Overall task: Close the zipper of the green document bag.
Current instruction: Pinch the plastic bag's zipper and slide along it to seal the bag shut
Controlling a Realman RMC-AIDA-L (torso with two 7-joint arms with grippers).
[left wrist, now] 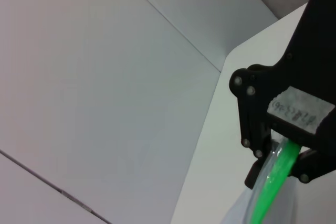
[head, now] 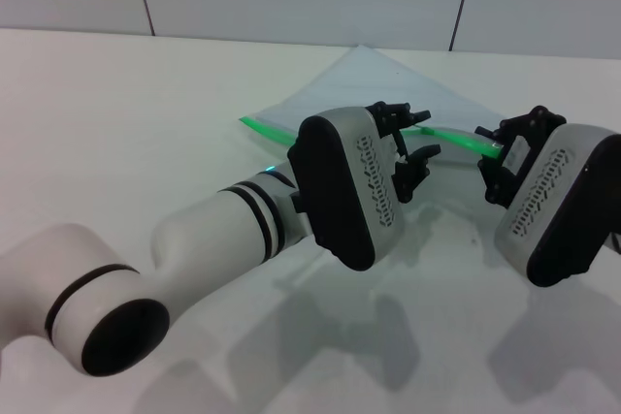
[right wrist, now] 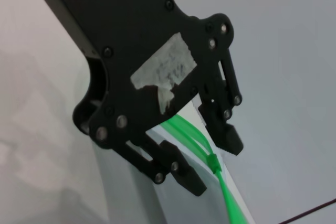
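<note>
The green document bag (head: pixel 374 79) is a flat, translucent pale grey-blue pouch lying on the white worktop (head: pixel 116 113), one corner pointing toward the rear wall. The zipper (head: pixel 262 127) is a thin bright green strip along the near long edge. In the right wrist view, its two tracks separate on one side of the small green slider (right wrist: pixel 212 159) and run as a single joined line on the other.
</note>
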